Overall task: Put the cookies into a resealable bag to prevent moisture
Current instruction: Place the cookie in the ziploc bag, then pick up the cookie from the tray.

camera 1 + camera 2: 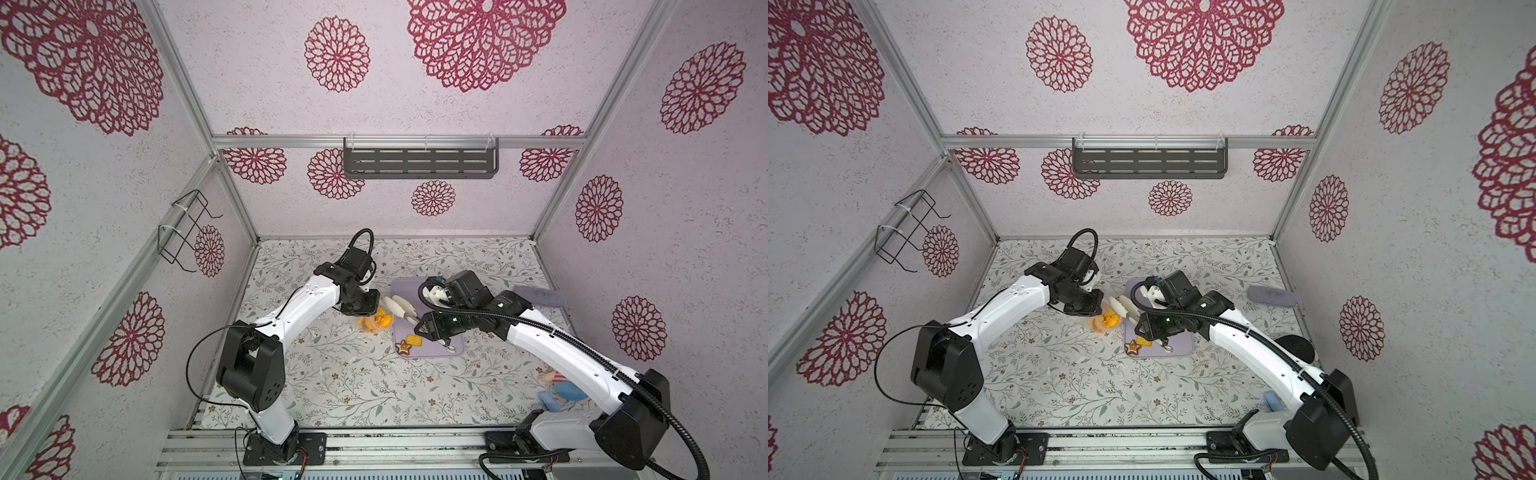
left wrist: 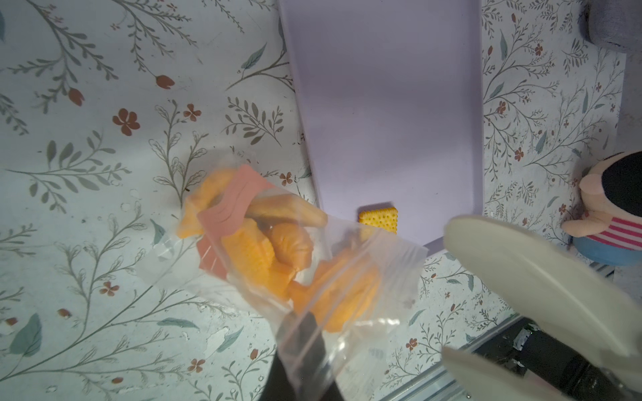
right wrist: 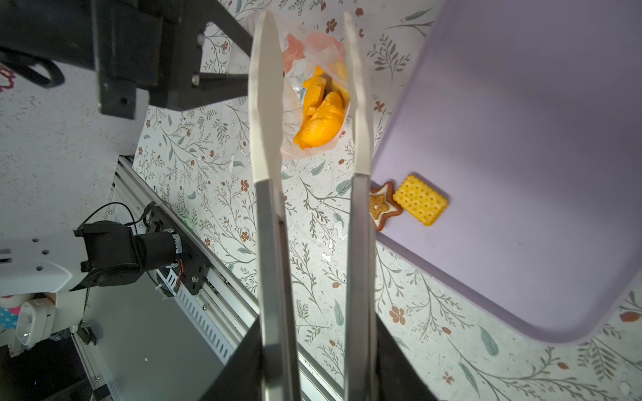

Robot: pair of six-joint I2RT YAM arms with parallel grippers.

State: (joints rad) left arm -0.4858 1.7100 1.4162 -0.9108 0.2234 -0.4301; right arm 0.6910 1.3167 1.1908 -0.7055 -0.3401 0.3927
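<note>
Transparent plastic: resealable bag point(image 2: 278, 264), one edge pinched in the clenched left gripper point(image 2: 304, 330), body hanging ahead of it over the worktop point(image 2: 104, 208). Contents: most cookies point(image 2: 250, 253), orange, heaped inside. Right gripper point(image 3: 316, 375): grasping the tongs point(image 3: 271, 243), white tips spread, empty, just beside the bag. Outstanding, by judgement: square cracker point(image 3: 421, 200) and brown star point(image 3: 380, 206), touching, on the lavender tray point(image 3: 521, 139) beside that gripper; sealing to follow. Right wrist view lists both leftovers; left wrist view shows only the cracker, yet alone shows the pinch.
</note>
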